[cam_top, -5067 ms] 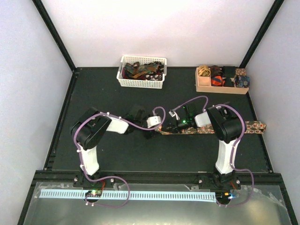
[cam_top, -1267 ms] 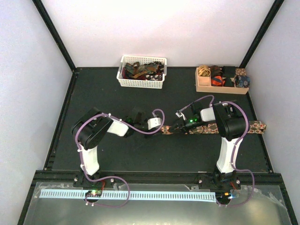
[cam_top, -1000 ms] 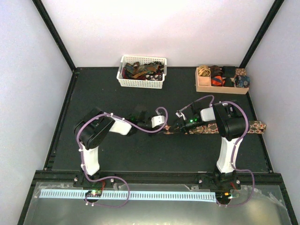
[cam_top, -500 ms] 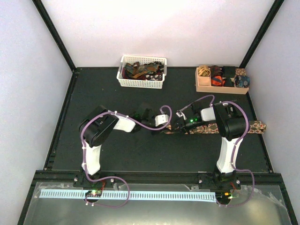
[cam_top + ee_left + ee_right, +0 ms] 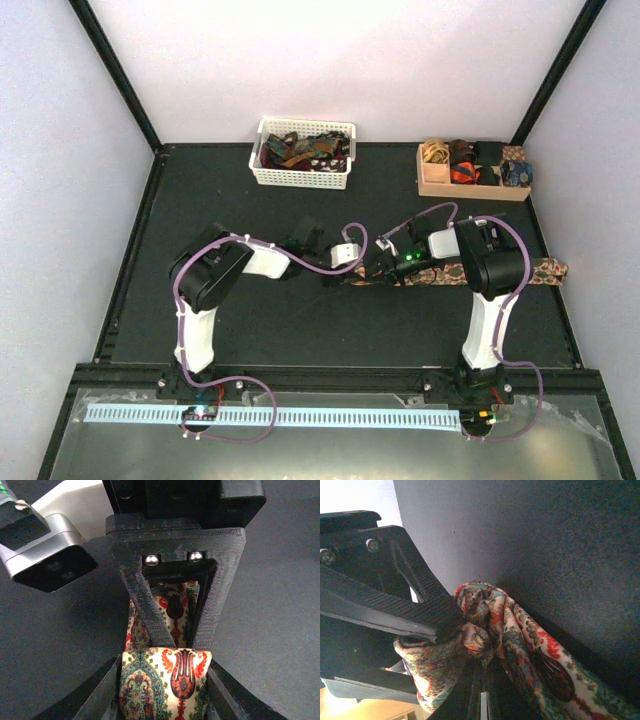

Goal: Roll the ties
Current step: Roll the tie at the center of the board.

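A floral red-green-beige tie (image 5: 540,268) lies across the black mat on the right, and its left end is bunched into a roll. In the left wrist view that roll (image 5: 150,690) sits pressed between the two fingers of my left gripper (image 5: 165,680). The ribbed fingers (image 5: 150,615) of the right gripper come in from the far side and meet on the fabric. In the right wrist view my right gripper (image 5: 482,692) is shut, with the tie (image 5: 525,645) wrapped around it. From above, the left gripper (image 5: 337,274) and the right gripper (image 5: 368,271) meet tip to tip.
A white slatted basket (image 5: 302,178) holding more ties stands at the back centre. A tan wooden box (image 5: 470,188) with rolled ties in its compartments stands at the back right. Black frame posts rise at both back corners.
The left arm has reached rightward until its gripper meets the right gripper at the tie's rolled end. The right arm has moved a little to the right. The tie's far end has stayed where it was.
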Action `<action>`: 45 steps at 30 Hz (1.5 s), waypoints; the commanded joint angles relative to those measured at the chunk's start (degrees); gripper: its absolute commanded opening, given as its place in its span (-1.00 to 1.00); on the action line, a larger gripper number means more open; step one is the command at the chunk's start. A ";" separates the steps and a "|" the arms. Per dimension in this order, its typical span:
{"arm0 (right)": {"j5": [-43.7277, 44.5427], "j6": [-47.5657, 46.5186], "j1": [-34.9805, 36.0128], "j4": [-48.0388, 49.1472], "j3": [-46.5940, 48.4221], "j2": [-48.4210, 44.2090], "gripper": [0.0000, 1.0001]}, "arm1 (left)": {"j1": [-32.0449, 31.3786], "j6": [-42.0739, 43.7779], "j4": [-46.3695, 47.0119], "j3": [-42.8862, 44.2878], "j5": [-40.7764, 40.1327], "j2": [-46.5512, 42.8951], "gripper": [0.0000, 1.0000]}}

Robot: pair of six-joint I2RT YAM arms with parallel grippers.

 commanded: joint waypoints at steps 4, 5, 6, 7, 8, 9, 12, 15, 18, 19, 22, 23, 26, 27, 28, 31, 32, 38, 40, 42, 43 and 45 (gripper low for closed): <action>6.27 -1.27 -0.51 0.88 -1.28 3.46 -0.97 | 0.23 4.14 -9.03 0.21 -1.33 3.32 -0.14; 6.24 -1.23 -0.51 1.00 -1.29 3.42 -0.97 | 0.18 3.85 -8.92 0.12 -1.56 3.27 -0.14; 6.10 -1.19 -0.56 0.93 -1.33 3.41 -0.97 | 0.21 3.37 -8.82 0.06 -1.73 3.19 -0.14; 6.09 -1.18 -0.51 0.93 -1.37 3.34 -0.97 | 0.23 2.94 -8.89 0.06 -1.91 3.24 -0.13; 6.19 -1.26 -0.54 0.89 -1.33 3.18 -0.97 | 0.20 2.45 -9.33 0.10 -2.07 3.26 -0.13; 6.21 -1.27 -0.52 0.99 -1.40 3.11 -0.97 | 0.16 2.55 -9.58 -0.05 -2.13 3.24 -0.12; 6.19 -1.05 -0.51 1.31 -1.48 3.22 -0.97 | 0.09 2.67 -9.75 -0.50 -1.92 3.08 -0.08; 6.13 -0.84 -0.47 1.70 -1.47 3.51 -0.97 | 0.07 1.34 -10.12 1.16 -2.32 3.96 -0.07; 5.93 -0.91 -0.51 1.68 -1.56 3.29 -0.97 | -0.22 0.69 -11.14 2.72 -4.05 5.09 -0.06; 5.99 -0.98 -0.53 1.71 -1.60 3.08 -0.97 | -0.41 0.79 -11.44 2.93 -4.93 5.23 -0.09; 5.40 -1.37 -0.51 1.18 -1.29 2.16 -0.98 | -0.44 1.43 -13.17 3.26 -6.77 5.51 -0.20; 5.22 -2.01 -0.51 0.47 -0.91 1.50 -0.95 | -0.44 1.73 -13.79 3.14 -7.46 5.47 -0.26; 4.98 -3.26 -0.51 -1.52 -0.60 -1.43 -0.83 | -0.50 2.20 -15.35 2.79 -9.87 5.12 -0.32; 4.96 -3.65 -0.53 -2.50 -0.58 -2.78 -0.76 | -0.49 2.13 -16.59 3.00 -10.73 5.24 -0.33; 4.84 -4.25 -0.59 -3.45 -0.49 -4.03 -0.70 | -0.47 2.29 -17.19 3.19 -11.26 5.33 -0.33; 4.21 -5.89 -0.96 -5.81 -0.50 -7.24 -0.61 | -0.61 2.50 -19.05 3.39 -12.74 5.21 -0.33; 3.67 -6.08 -1.25 -6.27 -0.71 -8.01 -0.58 | -0.55 2.48 -19.54 3.54 -13.13 5.25 -0.33; 2.58 -2.92 -1.59 -2.15 -1.57 -10.26 -0.33 | -0.63 2.60 -20.63 3.72 -13.28 5.33 -0.32; 3.06 -0.59 -1.24 1.18 -2.10 -10.20 -0.31 | -0.68 2.70 -21.01 4.07 -13.11 5.62 -0.30; 3.92 -0.11 -0.13 2.16 -1.91 -9.51 -0.31 | -0.73 2.83 -21.19 4.14 -13.15 5.75 -0.29; 4.10 0.07 0.38 2.58 -1.97 -9.03 -0.31 | -0.72 2.83 -21.27 4.22 -13.14 5.75 -0.29; 4.44 1.47 1.41 4.26 -2.42 -8.40 -0.30 | -0.74 2.83 -21.26 4.30 -13.22 5.86 -0.29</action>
